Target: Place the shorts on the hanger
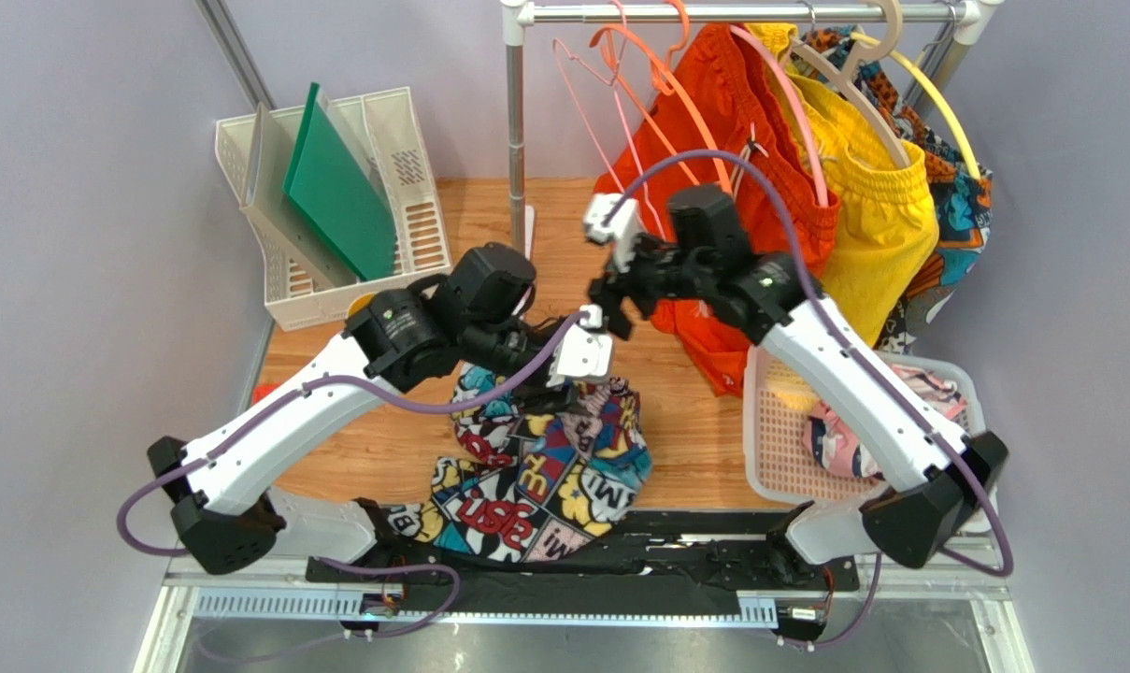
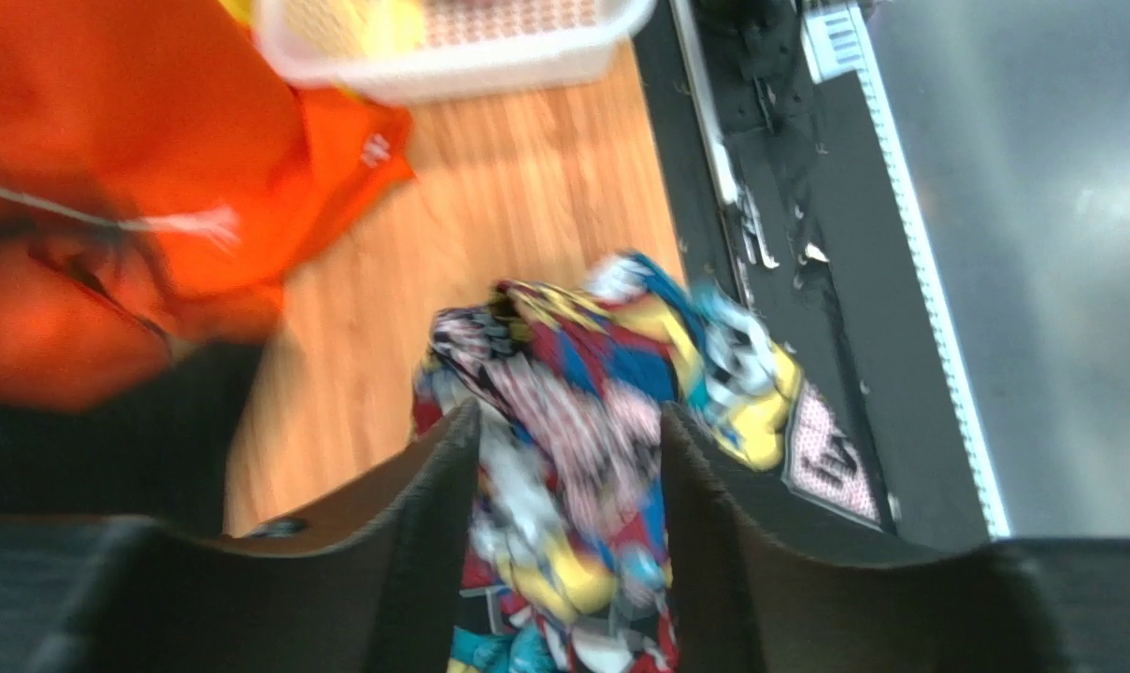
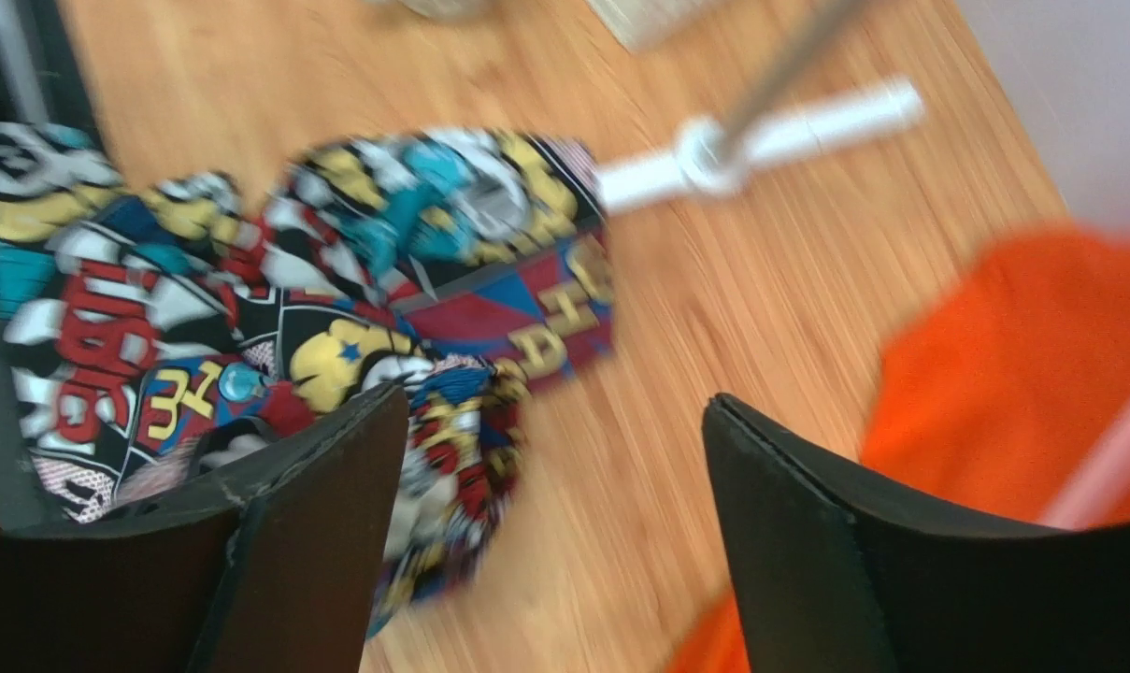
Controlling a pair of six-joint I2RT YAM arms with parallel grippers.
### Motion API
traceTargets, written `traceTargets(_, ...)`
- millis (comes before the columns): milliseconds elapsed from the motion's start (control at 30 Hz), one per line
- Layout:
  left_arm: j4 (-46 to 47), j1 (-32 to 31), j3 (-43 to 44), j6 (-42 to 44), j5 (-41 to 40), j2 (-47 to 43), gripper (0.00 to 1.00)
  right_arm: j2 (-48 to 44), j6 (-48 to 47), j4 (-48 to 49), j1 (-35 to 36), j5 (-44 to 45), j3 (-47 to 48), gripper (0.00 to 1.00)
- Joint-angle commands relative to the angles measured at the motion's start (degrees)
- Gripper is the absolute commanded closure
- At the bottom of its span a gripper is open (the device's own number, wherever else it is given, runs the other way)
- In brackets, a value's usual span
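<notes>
The comic-print shorts lie bunched on the wooden table near the front edge, with one part pulled up toward my left gripper. In the left wrist view the shorts fill the gap between the left gripper's jaws, which are about half open. My right gripper hovers just above and behind it, open and empty. In the right wrist view the right gripper has bare wood between its jaws and the shorts to the left. The thin pale pink hanger hangs on the rail at the back.
The clothes rail carries orange shorts on a pink hanger, yellow shorts and other garments. Its upright post stands behind the grippers. A white file rack is back left and a white basket at right.
</notes>
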Motion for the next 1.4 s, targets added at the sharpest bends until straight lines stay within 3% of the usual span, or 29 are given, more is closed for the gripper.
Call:
traceTargets(0, 4.9, 2.8, -8.0, -0.5, 3.8, -11.5, 0.36, -11.8, -3.4, -11.5, -7.3, -1.0, -7.9, 0.18)
traceTargets(133, 4.0, 15.5, -11.9, -4.2, 7.5, -10.5, 0.36, -18.7, -5.2, -17.5, -7.4, -2.0, -15.0, 0.18)
traceTargets(367, -2.5, 25.0, -8.5, -3.3, 0.6, 6.6, 0.46, -18.6, -5.5, -20.1, -6.9, -3.6, -22.8, 0.31)
traceTargets(500, -5.7, 25.0, -7.6, -0.7, -1.6, 16.2, 0.42, -14.4, -5.4, -18.3, -6.0, -3.1, -25.6, 0.3)
traceTargets(733, -5.0, 25.0, -16.2, 0.5, -1.0, 18.4, 0.38, -9.1, 8.3, -7.0, -3.1, -5.3, -26.8, 0.18)
traceTargets(833, -3.5, 25.0, -21.6, 0.3, -2.2, 17.1, 0.45, -7.9, 14.2, 0.0, 0.2, -5.1, -29.0, 0.17)
traceTargets(900, -3.6, 25.0, -24.3, 0.6, -3.1, 16.5, 0.58, -5.6, 15.0, 2.2, 1.7, -4.9, -29.7, 0.18)
traceTargets(933, -4.7, 25.0, -25.0, 1.6, -3.3, 16.2, 0.72, -4.5, 14.7, 3.0, 2.6, -4.9, -29.6, 0.29)
traceTargets(1000, -6.2, 25.0, -26.3, 3.1, -3.2, 14.8, 0.84, -1.6, 12.9, 2.9, 2.8, -6.1, -29.1, 0.49)
traceTargets(1033, -7.6, 25.0, -26.6, 4.3, -3.4, 14.1, 0.95, -0.9, 12.0, 1.0, 2.7, -6.2, -28.8, 0.73)
traceTargets(1100, -9.4, 25.0, -27.7, 6.9, -3.5, 11.3, 1.0, -0.3, 8.0, -2.0, 2.6, -6.6, -28.5, 0.95)
traceTargets(1133, -11.0, 25.0, -28.1, 7.6, -3.6, 10.1, 1.0, -0.8, 6.8, -5.2, 2.5, -6.9, -28.7, 1.0)
traceTargets(1367, -17.0, 25.1, -26.2, 13.4, -0.4, 5.1, 1.0, -16.7, -5.0, -18.7, 2.3, -7.1, -34.1, 1.0)
